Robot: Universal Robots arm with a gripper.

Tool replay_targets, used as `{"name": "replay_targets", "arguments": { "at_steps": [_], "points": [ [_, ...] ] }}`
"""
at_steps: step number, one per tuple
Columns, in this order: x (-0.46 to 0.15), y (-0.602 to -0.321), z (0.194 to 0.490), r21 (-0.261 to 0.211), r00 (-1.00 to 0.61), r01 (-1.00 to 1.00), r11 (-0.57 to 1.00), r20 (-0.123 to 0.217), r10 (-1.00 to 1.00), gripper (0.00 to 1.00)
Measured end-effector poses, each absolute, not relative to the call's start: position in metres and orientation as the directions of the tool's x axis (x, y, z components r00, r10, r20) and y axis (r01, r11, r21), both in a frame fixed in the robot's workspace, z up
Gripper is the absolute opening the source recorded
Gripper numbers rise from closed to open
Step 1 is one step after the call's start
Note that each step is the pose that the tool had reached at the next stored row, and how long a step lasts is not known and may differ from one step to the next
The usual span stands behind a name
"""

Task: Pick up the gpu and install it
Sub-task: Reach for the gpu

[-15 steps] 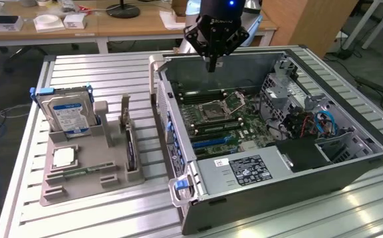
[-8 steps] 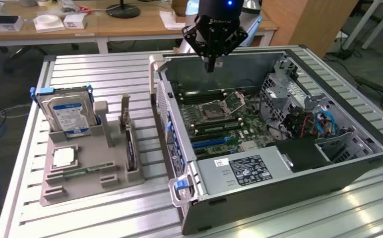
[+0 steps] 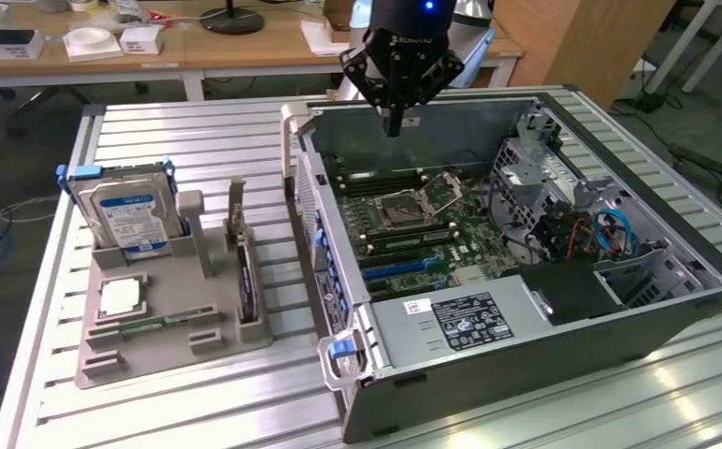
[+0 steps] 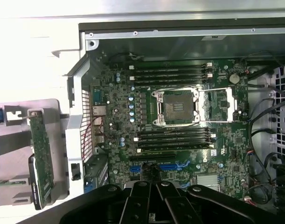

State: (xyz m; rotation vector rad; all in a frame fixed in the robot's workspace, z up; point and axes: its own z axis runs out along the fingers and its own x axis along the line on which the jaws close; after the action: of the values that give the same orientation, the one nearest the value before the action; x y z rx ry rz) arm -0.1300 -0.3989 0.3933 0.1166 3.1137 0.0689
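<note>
The gripper (image 3: pixel 395 129) hangs above the far end of the open case (image 3: pixel 660 323), its fingers pressed together and closed on themselves, tips pointing down toward the motherboard (image 3: pixel 411 224). In the wrist view the gripper (image 4: pixel 156 184) sits over the board's blue slots (image 4: pixel 172 165), with the CPU socket (image 4: pixel 177 107) and its raised metal frame further in, between two banks of black memory slots. The gpu (image 3: pixel 245 271) is well apart from the gripper: it stands on edge in a slot of the gray holder (image 3: pixel 149 351) that lies on the slatted metal table (image 3: pixel 186 140), just beside the case on the exterior view's left. Its silver bracket rises at the far end of the slot. The wrist view shows the gpu (image 4: pixel 42 154) as a thin green card upright in the holder, with its black cooler on the side facing away from the case. On the same holder, the hard drive (image 3: pixel 130 215) with a blue label stands upright at the far corner, a memory stick (image 3: pixel 149 325) lies flat in a groove, and a small square chip (image 3: pixel 121 296) rests beside it. Inside the case, a power supply (image 3: pixel 461 323) with a white label fills the near end, and blue cables (image 3: pixel 617 234) curl by the drive cage on the exterior view's right.
</note>
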Motion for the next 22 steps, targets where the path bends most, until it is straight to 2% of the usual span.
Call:
{"name": "replay_targets", "arguments": {
  "at_steps": [22],
  "points": [
    [-0.146, -0.399, 0.393, 0.045, -0.997, 0.074, 0.996, -0.023, 0.075, 0.1]
  ]
}}
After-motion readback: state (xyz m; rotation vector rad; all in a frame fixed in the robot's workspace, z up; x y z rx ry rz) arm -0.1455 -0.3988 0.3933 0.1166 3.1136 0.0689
